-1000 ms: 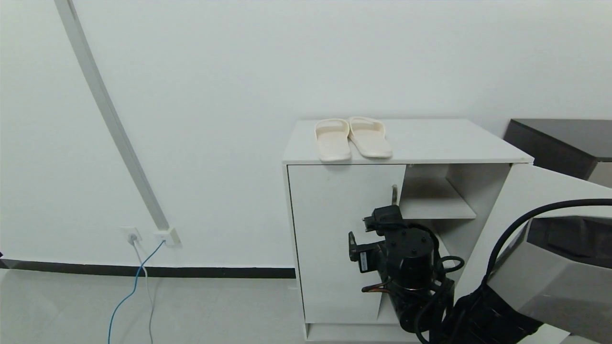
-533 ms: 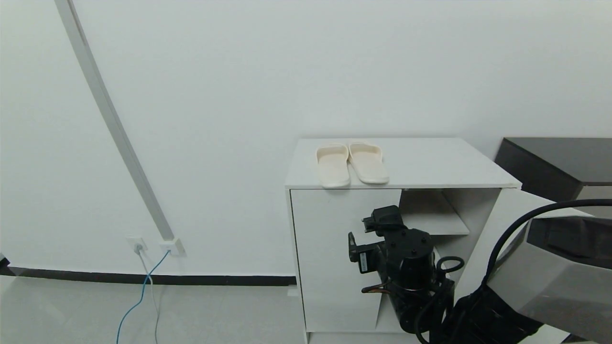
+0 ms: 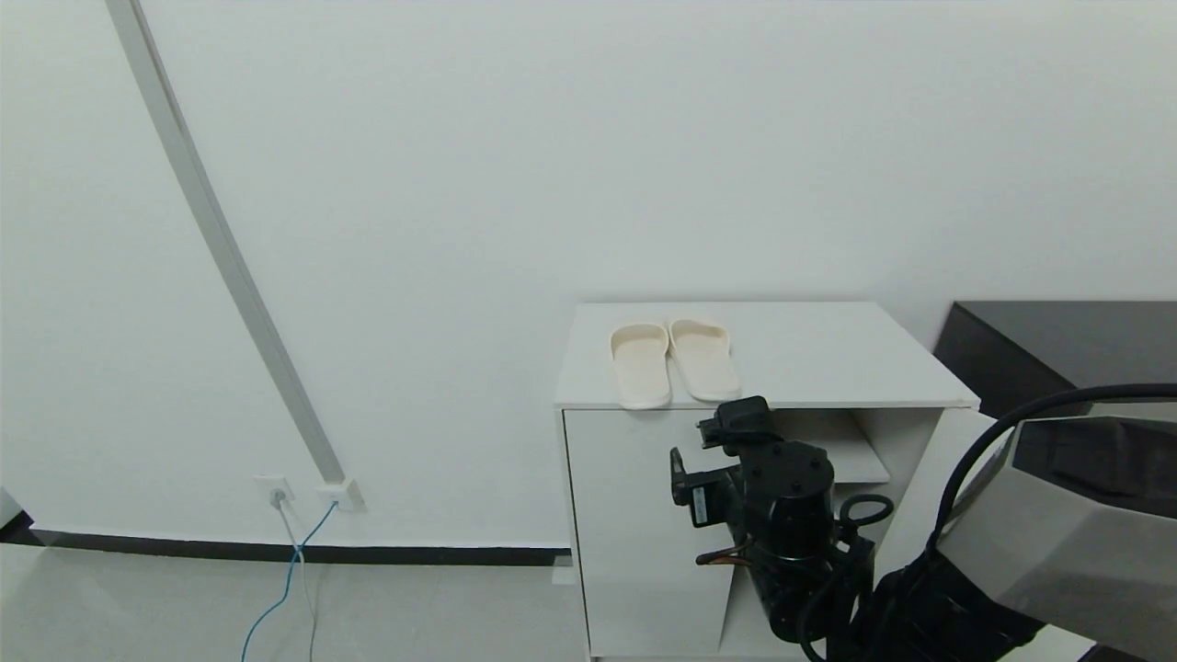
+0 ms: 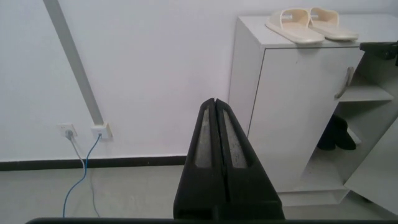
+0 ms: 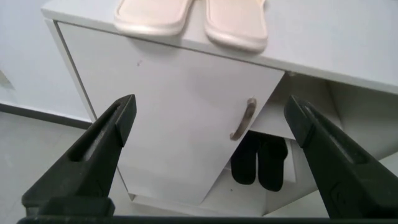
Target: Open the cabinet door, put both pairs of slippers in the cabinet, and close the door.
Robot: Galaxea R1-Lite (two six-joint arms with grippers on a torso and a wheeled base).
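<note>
Looking about halfway: dark slippers sit inside the open cabinet, cream slippers at its top's front-left edge. The right gripper is spread wide, the left gripper pressed together. Next, I'd guess: raise it and pinch the cream pair.

Matt white cabinet, smooth rubbery cream slippers, metal handle.

The white rectangular cabinet carried a pair of cream slide slippers side by side on its flat top, at the front edge. Inside, under the white inner shelf, a black pair of slippers stood in the lower compartment.
</note>
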